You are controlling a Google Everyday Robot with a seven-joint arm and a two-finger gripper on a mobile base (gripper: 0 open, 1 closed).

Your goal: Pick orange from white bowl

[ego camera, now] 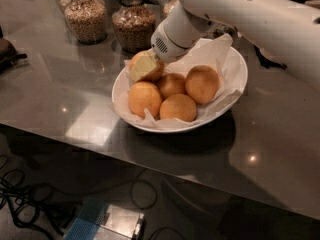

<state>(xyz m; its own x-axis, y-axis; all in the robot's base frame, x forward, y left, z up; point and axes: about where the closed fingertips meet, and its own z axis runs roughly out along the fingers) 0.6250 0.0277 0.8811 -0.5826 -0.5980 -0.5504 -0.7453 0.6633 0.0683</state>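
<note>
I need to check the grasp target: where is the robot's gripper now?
In the camera view, the gripper sits against the round orange fruit at the back left of the wide white paper-lined bowl, just in front of the nearest glass jar.

Dark grey glossy tabletop (65,99) under me, small light glints and pale reflected patch on it. Two grain-filled glass jars (86,15) along far edge. Floor (210,209) below dark; black cables (20,204) tangled at left, blue-and-silver box (105,224) beside them. My gripper (145,66) low over table's middle, just before jars.
</note>
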